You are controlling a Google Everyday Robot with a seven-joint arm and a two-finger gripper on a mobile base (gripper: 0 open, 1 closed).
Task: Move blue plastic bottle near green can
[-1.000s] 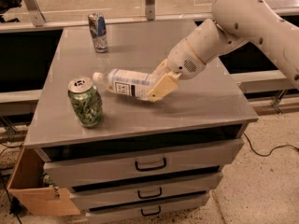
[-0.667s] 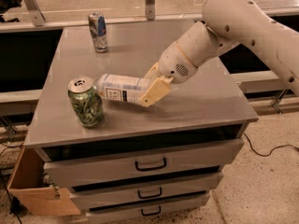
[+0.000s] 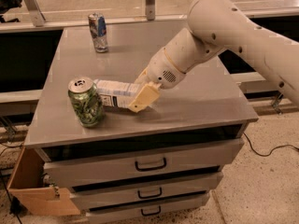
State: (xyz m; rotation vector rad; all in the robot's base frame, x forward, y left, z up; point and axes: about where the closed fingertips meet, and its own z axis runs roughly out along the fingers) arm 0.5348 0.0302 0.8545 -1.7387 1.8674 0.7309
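Note:
The blue plastic bottle point(image 3: 115, 93) lies on its side on the grey cabinet top point(image 3: 196, 101), whitish with a pale label. Its cap end is hidden behind the green can point(image 3: 85, 101), which stands upright at the front left with its silver top showing. The bottle's end touches or nearly touches the can. My gripper point(image 3: 143, 96) is at the bottle's right end, its cream fingers point(image 3: 145, 97) opening. The white arm reaches in from the upper right.
A slim blue-and-silver can point(image 3: 97, 32) stands upright at the back left of the top. Below the top are three drawers with dark handles point(image 3: 150, 164). A brown cardboard box point(image 3: 32, 190) sits on the floor at the lower left. A cable lies on the floor at the right.
My gripper has moved left and the bottle with it. The bottle's cap end has gone from beside the green can to behind it.

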